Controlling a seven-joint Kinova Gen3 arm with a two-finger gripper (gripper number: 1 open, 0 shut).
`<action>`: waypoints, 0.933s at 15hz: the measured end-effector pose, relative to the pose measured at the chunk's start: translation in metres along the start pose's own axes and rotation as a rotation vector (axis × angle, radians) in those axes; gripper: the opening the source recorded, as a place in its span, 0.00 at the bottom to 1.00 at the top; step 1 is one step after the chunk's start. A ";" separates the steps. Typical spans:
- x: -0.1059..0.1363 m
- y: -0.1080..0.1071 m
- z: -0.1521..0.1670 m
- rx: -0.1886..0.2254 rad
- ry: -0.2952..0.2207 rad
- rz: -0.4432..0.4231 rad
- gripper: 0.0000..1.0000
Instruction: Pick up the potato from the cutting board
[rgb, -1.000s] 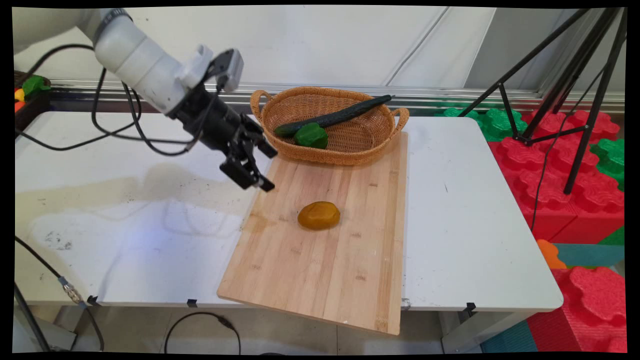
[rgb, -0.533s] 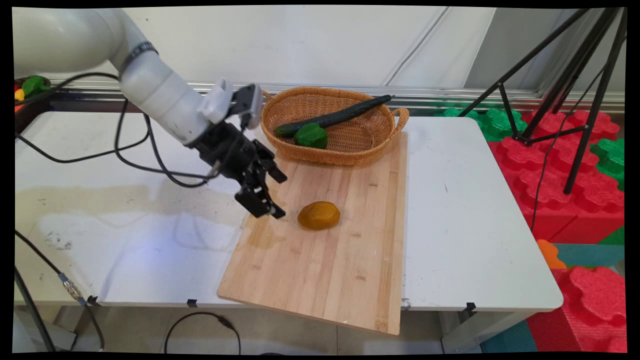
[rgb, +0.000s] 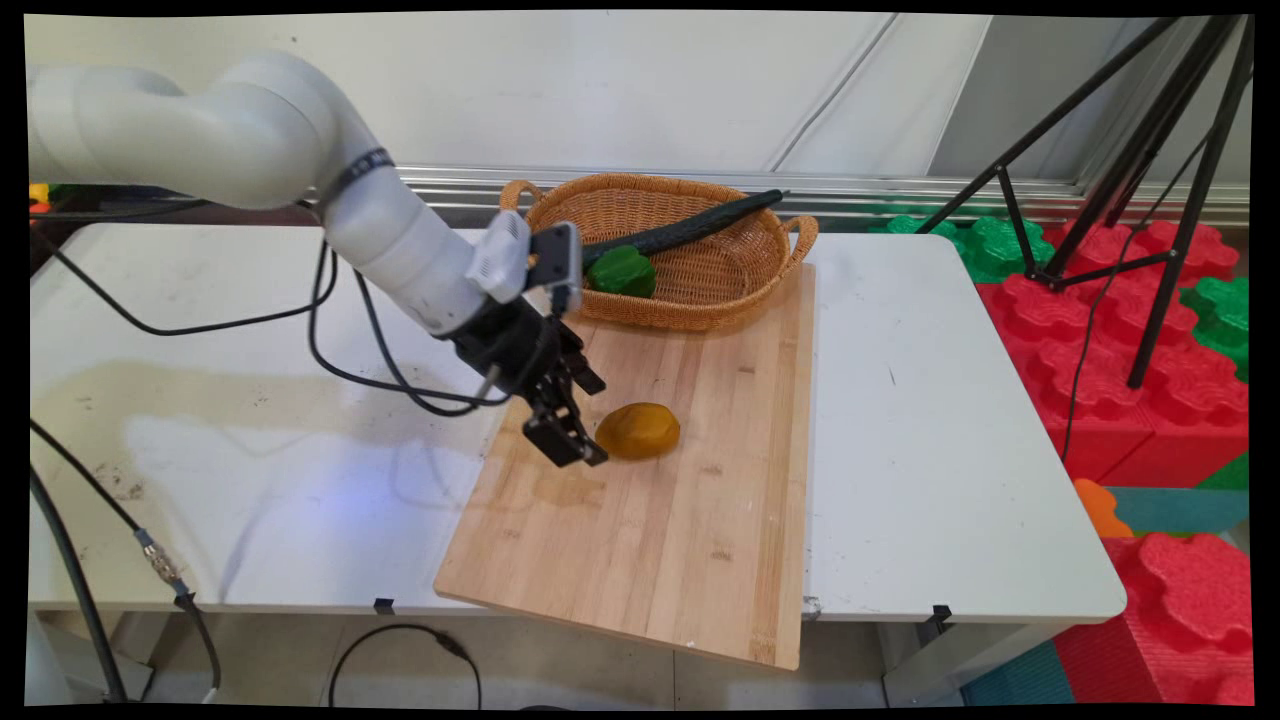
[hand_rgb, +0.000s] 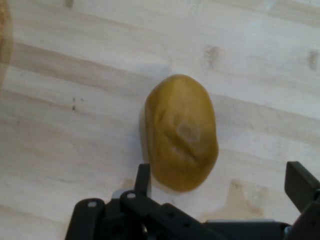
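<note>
A yellow-brown potato (rgb: 638, 430) lies on the wooden cutting board (rgb: 650, 540) in the middle of the white table (rgb: 930, 420). My gripper (rgb: 597, 423) hangs low over the board just left of the potato, open and holding nothing. In the hand view the potato (hand_rgb: 181, 132) lies just ahead of the gripper (hand_rgb: 222, 182), nearer the left finger (hand_rgb: 143, 179) than the right one. The board (hand_rgb: 70, 125) fills the rest of that view.
A wicker basket (rgb: 700, 295) at the board's far end holds a dark cucumber (rgb: 690, 228) and a green pepper (rgb: 622, 270). A black tripod (rgb: 1150, 200) and red and green foam blocks (rgb: 1130, 370) stand right of the table. Black cables (rgb: 330, 350) hang from the arm.
The arm has swung down and to the right, from beside the basket to just left of the potato. The gripper stays open. The potato and basket have not moved.
</note>
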 end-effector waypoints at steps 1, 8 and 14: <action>0.002 0.001 0.008 0.000 -0.003 0.000 1.00; 0.012 0.000 0.049 0.013 -0.018 -0.003 1.00; 0.015 -0.003 0.065 0.027 -0.017 0.002 1.00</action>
